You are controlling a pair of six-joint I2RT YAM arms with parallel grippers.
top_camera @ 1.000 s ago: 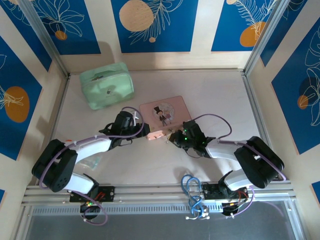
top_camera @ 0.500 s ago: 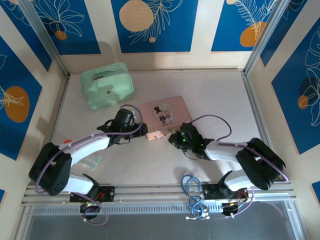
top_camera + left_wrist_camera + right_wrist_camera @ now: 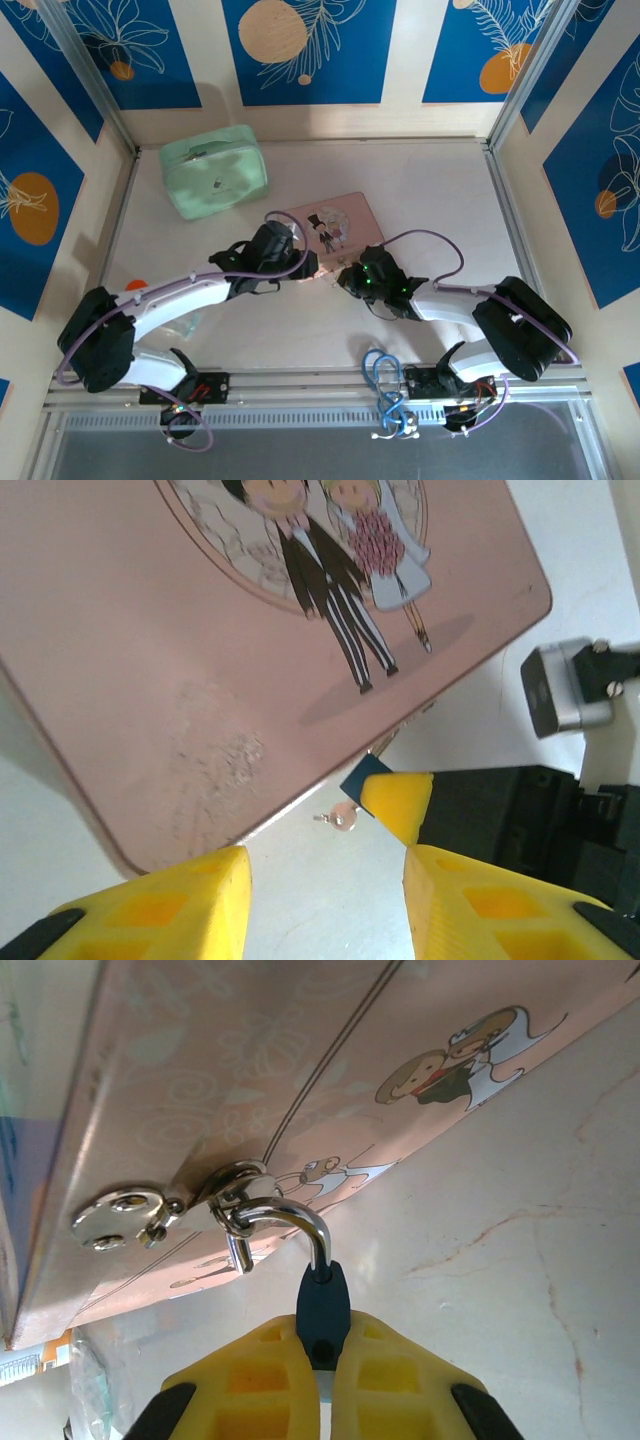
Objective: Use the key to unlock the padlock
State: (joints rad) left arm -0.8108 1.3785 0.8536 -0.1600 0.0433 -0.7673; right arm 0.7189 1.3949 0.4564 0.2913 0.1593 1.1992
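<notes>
The tiny blue padlock [image 3: 323, 1305] is pinched between the yellow fingers of my right gripper [image 3: 323, 1338]. Its silvery shackle [image 3: 291, 1216] hooks through the hasp ring on the front of the pink picture tin [image 3: 300, 1050], and the shackle's short end hangs free of the body. In the left wrist view a corner of the padlock [image 3: 361, 775] shows behind a right finger [image 3: 400, 802]. A small key [image 3: 343, 817] sticks out of the padlock's bottom, just off the tin [image 3: 200, 630]. My left gripper [image 3: 325, 880] hovers open above the key, at the tin's front edge [image 3: 300, 265]; my right gripper [image 3: 350, 275] faces it.
A mint-green case [image 3: 213, 172] stands at the back left. An orange object [image 3: 135, 286] and a clear plastic bag [image 3: 182, 322] lie by the left arm. Blue cables [image 3: 385, 380] coil at the near rail. Panel walls close in both sides.
My left arm has risen and shifted slightly right, ending over the key. My right gripper has stayed shut on the padlock, nearly still.
</notes>
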